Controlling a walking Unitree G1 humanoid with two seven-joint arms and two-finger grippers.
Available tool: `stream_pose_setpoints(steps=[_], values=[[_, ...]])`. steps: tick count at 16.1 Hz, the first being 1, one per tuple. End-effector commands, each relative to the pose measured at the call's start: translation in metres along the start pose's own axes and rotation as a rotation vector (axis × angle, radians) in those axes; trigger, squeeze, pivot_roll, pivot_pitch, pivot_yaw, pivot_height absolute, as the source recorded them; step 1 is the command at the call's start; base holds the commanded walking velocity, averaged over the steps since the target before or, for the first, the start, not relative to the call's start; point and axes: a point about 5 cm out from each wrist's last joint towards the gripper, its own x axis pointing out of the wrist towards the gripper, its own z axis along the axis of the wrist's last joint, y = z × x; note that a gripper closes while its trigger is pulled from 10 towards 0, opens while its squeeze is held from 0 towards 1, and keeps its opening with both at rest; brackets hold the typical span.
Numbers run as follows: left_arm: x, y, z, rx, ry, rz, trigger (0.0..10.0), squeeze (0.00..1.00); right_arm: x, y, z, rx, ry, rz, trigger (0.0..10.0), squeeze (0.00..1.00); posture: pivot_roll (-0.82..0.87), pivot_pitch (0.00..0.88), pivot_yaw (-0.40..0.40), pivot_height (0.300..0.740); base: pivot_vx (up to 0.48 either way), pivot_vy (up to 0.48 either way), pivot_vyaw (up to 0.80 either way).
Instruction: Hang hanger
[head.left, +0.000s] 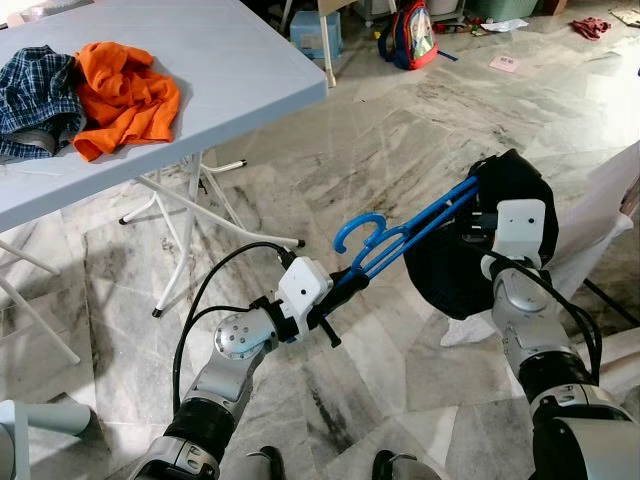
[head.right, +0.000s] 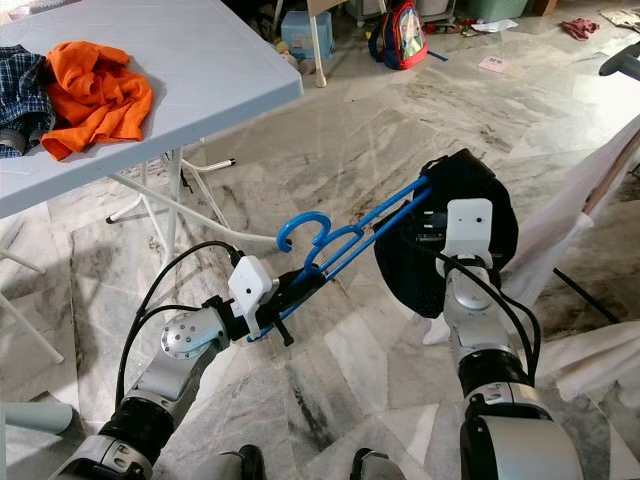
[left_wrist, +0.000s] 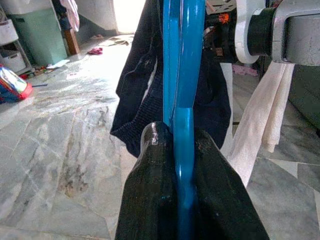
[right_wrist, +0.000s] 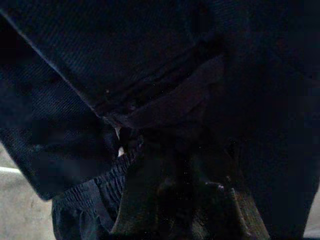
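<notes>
Blue hanger (head.left: 400, 235) slanting up from left gripper (head.left: 340, 285), clamped on its lower end, toward right gripper (head.left: 478, 218); hook leftward. Right fingers buried in dark garment (head.left: 500, 240), state unreadable.

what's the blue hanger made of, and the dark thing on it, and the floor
Blue hanger: looks like moulded plastic, glossy, with an even saturated colour; the left gripper is shut on it.
Dark garment: knitted fabric, matte, ribbed weave and soft folds.
Floor: polished stone tiles, probably marble, grey veining and sheen.
</notes>
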Motion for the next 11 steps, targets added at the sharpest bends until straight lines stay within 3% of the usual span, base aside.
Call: stream_pose_setpoints(steps=[1, 6, 11], values=[[-0.002, 0.004, 0.001, 0.013, -0.015, 0.031, 0.0, 0.0, -0.003, -0.003, -0.003, 0.028, -0.001, -0.016, 0.0, 0.0, 0.01, 0.193, 0.044, 0.74, 0.0, 0.0, 0.0], [-0.015, 0.003, -0.025, -0.078, 0.074, 0.131, 0.0, 0.0, -0.013, 0.004, -0.019, 0.084, 0.05, 0.015, 0.0, 0.0, 0.0, 0.191, 0.036, 0.74, 0.0, 0.0, 0.0], [-0.021, -0.003, -0.038, -0.088, 0.121, 0.128, 0.0, 0.0, -0.021, 0.004, -0.031, 0.092, 0.089, 0.001, 0.0, 0.0, 0.0, 0.186, 0.032, 0.74, 0.0, 0.0, 0.0]])
